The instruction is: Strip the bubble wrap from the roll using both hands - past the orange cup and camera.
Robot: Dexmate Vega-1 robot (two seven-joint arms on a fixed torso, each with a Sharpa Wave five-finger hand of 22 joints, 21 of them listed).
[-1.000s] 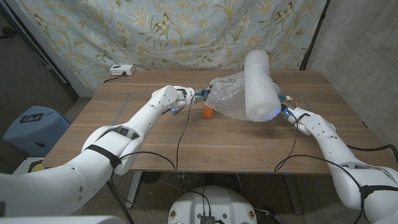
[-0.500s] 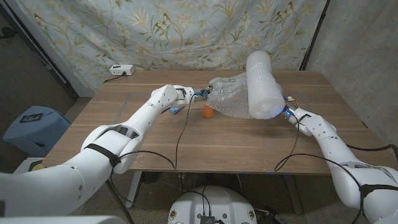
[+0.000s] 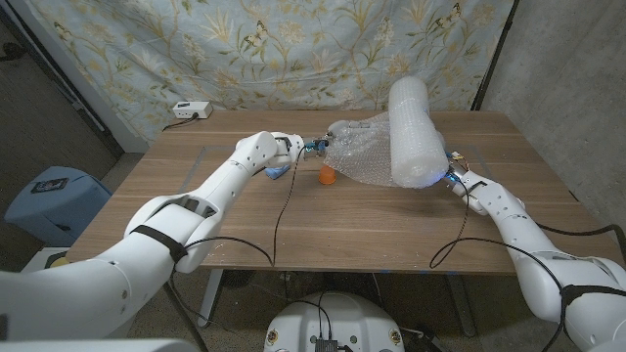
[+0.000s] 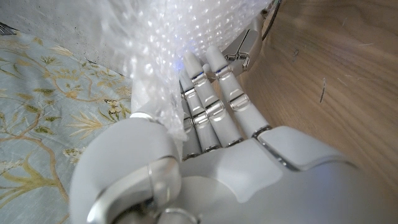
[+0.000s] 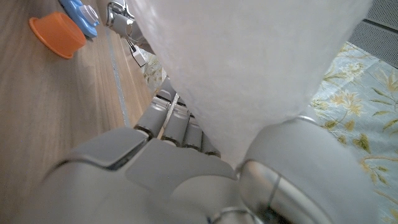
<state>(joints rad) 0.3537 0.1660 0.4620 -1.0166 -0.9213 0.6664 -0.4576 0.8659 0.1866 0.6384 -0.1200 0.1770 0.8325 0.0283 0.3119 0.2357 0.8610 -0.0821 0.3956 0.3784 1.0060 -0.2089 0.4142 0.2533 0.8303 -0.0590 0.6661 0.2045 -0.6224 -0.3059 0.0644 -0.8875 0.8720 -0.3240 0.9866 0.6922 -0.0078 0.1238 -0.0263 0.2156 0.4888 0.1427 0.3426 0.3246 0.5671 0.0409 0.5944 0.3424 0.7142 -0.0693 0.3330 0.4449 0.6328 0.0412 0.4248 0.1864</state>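
Observation:
A thick white bubble wrap roll (image 3: 411, 132) stands tilted over the table's right half, gripped at its lower end by my right hand (image 3: 455, 179); the right wrist view shows the roll (image 5: 249, 68) against that hand (image 5: 186, 168). A loose sheet of bubble wrap (image 3: 357, 152) stretches from the roll toward my left hand (image 3: 293, 149), which holds its free end. In the left wrist view the sheet (image 4: 168, 50) lies over my left hand (image 4: 211, 118). The orange cup (image 3: 327, 176) lies on the table under the sheet, also seen as an orange cup (image 5: 57, 34) near a blue object (image 5: 81, 14).
A blue object (image 3: 277, 172) lies on the wooden table (image 3: 215, 215) just below my left hand. A white power strip (image 3: 191, 110) sits at the back left corner. A floral cloth (image 3: 245, 49) hangs behind the table.
The roll's top has shifted slightly right and stands a little more upright, stretching the sheet. My left hand keeps the sheet's end in nearly the same place.

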